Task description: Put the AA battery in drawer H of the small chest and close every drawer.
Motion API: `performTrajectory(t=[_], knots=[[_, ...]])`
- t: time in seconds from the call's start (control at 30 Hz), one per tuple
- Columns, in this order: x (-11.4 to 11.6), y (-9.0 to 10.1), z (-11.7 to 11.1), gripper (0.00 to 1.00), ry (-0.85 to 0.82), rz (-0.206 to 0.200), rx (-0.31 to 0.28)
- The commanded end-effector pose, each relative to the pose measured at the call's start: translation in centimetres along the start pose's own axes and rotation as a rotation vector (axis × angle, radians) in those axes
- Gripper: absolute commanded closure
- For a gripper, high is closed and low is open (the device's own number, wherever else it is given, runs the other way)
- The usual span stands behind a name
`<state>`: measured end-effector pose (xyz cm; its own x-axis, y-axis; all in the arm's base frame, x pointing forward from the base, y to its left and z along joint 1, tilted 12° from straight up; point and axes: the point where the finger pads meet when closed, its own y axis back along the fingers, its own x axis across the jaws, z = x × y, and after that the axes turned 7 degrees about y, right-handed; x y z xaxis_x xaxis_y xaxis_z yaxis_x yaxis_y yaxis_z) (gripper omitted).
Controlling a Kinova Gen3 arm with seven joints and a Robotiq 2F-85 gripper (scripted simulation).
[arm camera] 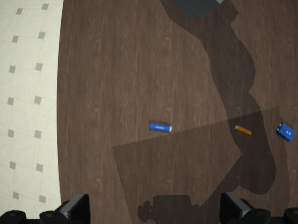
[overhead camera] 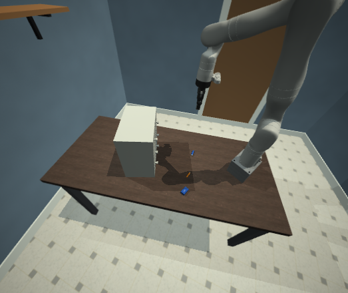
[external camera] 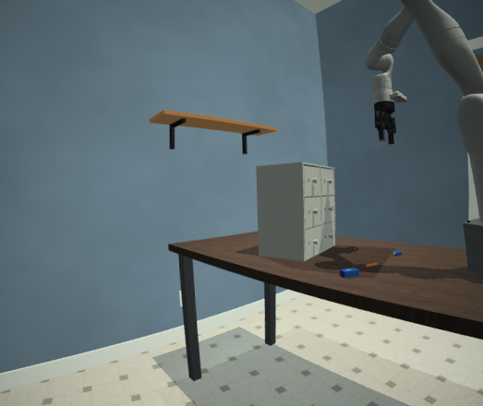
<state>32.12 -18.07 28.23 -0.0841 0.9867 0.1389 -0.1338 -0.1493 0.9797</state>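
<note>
Battery [overhead camera: 193, 153] work has not started yet, going by how things lie. The little blue battery lies flat on the table [overhead camera: 78, 160], out in front of the chest [overhead camera: 135, 146] and well apart from it. An orange stick [overhead camera: 188, 174] and a blue block [overhead camera: 184, 190] lie near it, closer to the table's front edge.

All the drawers [external camera: 319, 208] look pushed in. Their letters are too small to read, so I cannot tell which one is H.

The gripper [external camera: 385, 136] hangs high up over the table, above the top of the chest. Its fingers are spread wide with nothing in them.

Everything is left to do: come down, pull drawer H out a little, pick up the battery, drop it in, and push the drawer shut.
</note>
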Motion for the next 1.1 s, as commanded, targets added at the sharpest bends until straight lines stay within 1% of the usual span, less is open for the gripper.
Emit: performTrajectory(t=[0.0,0.7,1.07], knots=[[-0.02,0.05,0.02,0.0,0.0,-0.001,-0.001],[0.03,-0.2,0.07,0.0,-0.042,-0.001,-0.001],[0.13,-0.71,0.17,0.0,-0.129,-0.001,-0.001]])
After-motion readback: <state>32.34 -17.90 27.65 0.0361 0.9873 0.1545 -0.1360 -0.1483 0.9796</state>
